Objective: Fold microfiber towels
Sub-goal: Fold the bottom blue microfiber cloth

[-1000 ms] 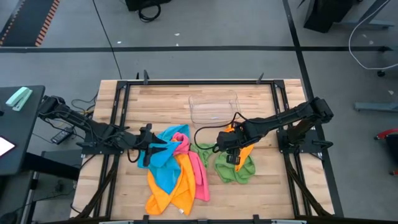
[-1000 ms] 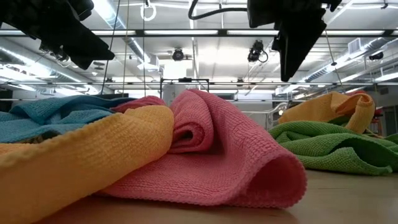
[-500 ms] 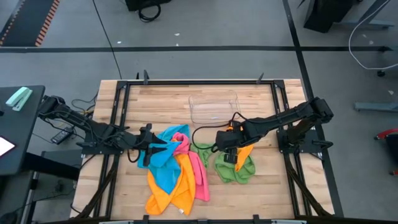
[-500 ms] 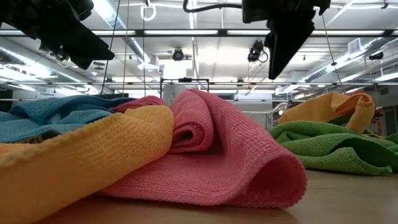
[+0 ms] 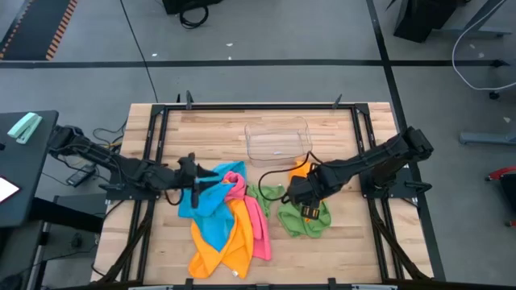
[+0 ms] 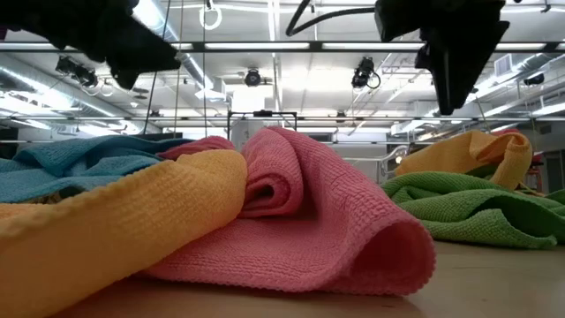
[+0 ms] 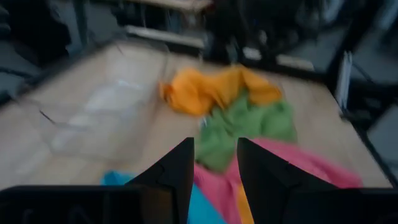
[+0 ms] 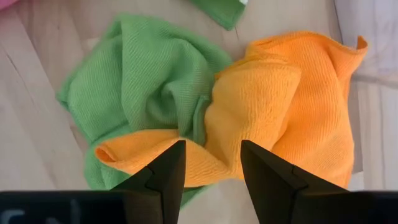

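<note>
A pile of microfiber towels lies left of the table's middle: blue (image 5: 211,217), pink (image 5: 256,221) and orange (image 5: 218,254). A green towel (image 8: 143,81) and a second orange towel (image 8: 280,106) lie crumpled together right of the middle, the orange one partly over the green. My left gripper (image 7: 214,155) hovers open above the blue towel's left edge, pointing toward the table's right. My right gripper (image 8: 212,155) hangs open above the green and orange towels, pointing down, with nothing between its fingers.
A clear plastic tray (image 5: 278,138) stands behind the towels near the table's far edge. Bare wood shows along the far left (image 5: 201,129) and at the near right corner (image 5: 355,250). Black frame rails (image 5: 153,161) border the table.
My right gripper has swung over the green and orange towels, first slightly left, then toward the table's near right, turning about its own axis. My left gripper has tipped up toward level. The towels have kept still.
</note>
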{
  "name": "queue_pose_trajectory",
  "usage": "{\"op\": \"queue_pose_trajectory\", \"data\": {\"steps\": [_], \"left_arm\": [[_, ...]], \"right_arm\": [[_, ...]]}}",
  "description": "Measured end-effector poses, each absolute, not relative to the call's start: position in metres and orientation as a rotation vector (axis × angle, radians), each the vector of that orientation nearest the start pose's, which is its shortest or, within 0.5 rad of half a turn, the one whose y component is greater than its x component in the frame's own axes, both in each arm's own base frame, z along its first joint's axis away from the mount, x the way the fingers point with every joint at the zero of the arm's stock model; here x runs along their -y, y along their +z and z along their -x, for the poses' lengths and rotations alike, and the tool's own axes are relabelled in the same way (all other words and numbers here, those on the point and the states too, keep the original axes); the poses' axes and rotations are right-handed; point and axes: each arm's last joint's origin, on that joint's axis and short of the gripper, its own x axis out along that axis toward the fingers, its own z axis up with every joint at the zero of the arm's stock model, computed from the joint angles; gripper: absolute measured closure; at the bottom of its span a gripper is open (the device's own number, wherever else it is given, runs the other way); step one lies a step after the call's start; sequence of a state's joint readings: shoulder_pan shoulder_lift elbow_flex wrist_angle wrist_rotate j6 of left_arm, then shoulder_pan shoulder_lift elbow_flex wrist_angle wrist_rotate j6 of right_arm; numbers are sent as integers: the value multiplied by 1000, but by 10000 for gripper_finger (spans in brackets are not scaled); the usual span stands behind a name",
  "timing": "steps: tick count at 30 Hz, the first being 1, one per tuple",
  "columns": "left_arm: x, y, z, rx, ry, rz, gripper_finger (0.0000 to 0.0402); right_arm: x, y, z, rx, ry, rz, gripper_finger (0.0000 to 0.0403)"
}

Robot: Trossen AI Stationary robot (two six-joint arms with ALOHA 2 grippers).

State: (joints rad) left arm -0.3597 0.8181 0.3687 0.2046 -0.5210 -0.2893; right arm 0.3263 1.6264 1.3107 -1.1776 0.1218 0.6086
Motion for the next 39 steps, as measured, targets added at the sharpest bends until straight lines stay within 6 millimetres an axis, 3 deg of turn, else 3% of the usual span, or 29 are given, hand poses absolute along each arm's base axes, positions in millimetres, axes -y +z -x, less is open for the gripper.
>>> {"op": "queue_pose_trajectory", "data": {"steps": [6, 12, 16, 26, 31, 39], "left_arm": [[44, 231, -173, -98, 208, 186, 271], [50, 225, -179, -155, 59, 220, 271], [57, 224, -189, -262, 15, 213, 271], [78, 228, -216, -675, 69, 160, 266], [90, 227, -217, -845, 102, 143, 247], [110, 231, -205, -911, 76, 144, 242]], "right_arm": [[-101, 243, -272, -1434, -295, -114, 240], [-121, 246, -291, -1180, -161, -49, 240], [-126, 253, -306, -1019, -71, -45, 240], [-127, 260, -316, -889, -58, 9, 240], [-127, 257, -321, -812, -69, 82, 240], [-119, 245, -341, -668, -39, 145, 241]]}}
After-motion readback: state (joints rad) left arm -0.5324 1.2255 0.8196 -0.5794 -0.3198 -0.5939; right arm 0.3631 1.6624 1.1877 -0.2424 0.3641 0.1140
